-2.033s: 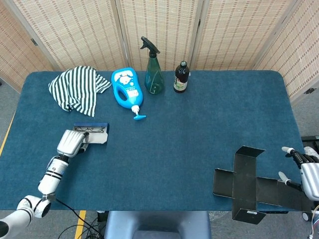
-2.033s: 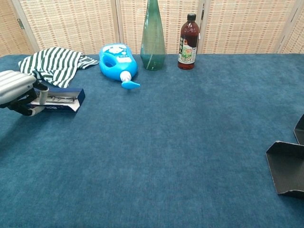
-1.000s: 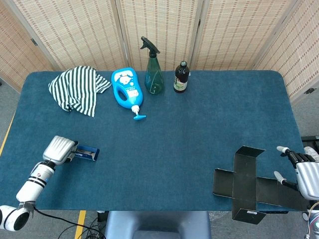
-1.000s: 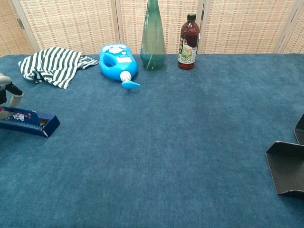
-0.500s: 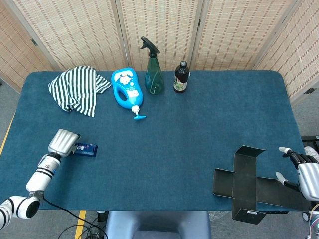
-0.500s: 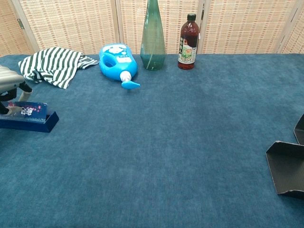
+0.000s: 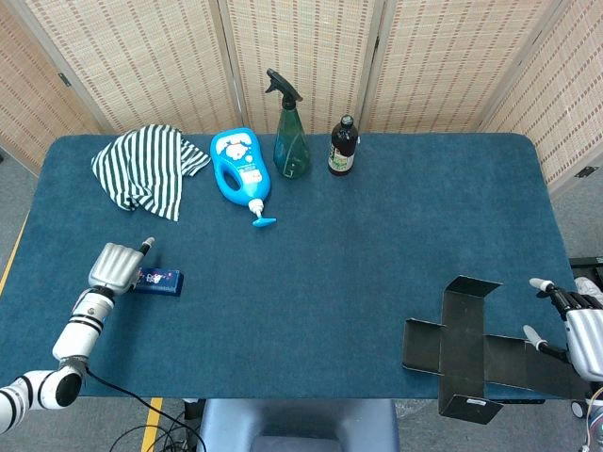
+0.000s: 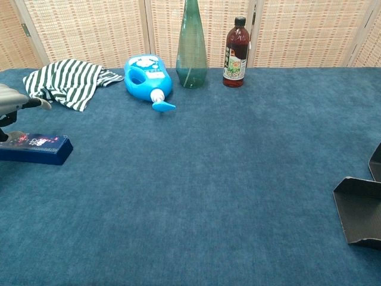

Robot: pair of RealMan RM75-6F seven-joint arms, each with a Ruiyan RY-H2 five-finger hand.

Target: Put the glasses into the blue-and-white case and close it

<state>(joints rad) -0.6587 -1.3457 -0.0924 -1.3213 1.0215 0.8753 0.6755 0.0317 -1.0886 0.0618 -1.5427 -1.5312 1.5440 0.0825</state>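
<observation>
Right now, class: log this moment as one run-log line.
case: closed, flat on table | left hand: resting at case end | right hand: idle, fingers apart

My left hand (image 7: 114, 266) is silver-grey on a white segmented arm; my right hand (image 7: 584, 336) has dark, white-tipped fingers.

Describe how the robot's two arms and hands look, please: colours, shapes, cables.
The left hand has a ribbed silver back; its arm is white, rounded segments with dark rings, and a black cable hangs below. The right hand has a silver back, black fingers and white tips.
</observation>
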